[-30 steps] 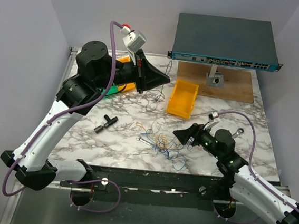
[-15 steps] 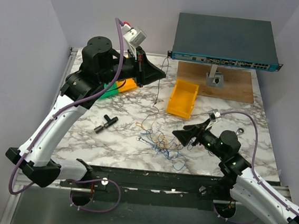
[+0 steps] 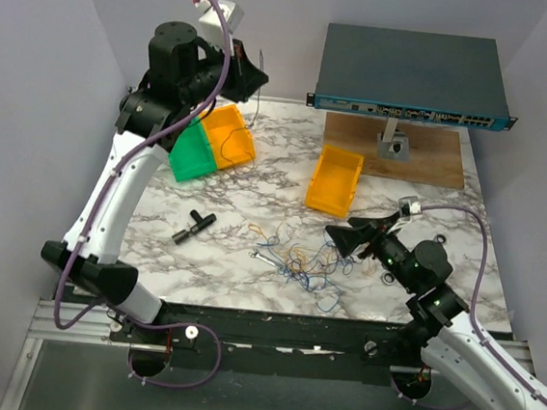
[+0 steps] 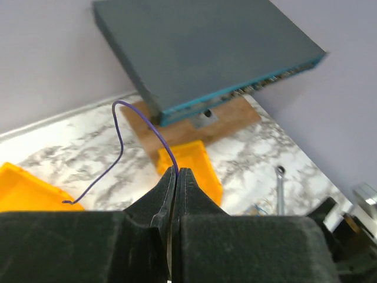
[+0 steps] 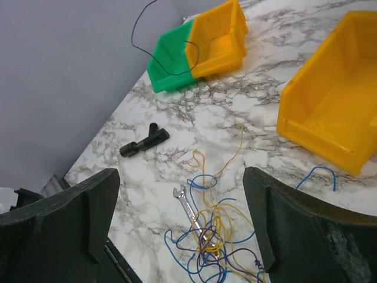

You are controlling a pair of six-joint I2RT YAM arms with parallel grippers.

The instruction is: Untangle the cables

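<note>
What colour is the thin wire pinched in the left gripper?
Purple. The purple wire curls up from the shut left gripper, and it shows best in the left wrist view.

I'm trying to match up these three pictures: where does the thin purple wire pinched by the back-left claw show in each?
Top external: the purple wire dangles from the left gripper, upper left.
Left wrist: it arcs up from that shut gripper, centre-left.
Right wrist: dark strand at top, over the green bin.
Shared landmark: the lone yellow bin.
</note>
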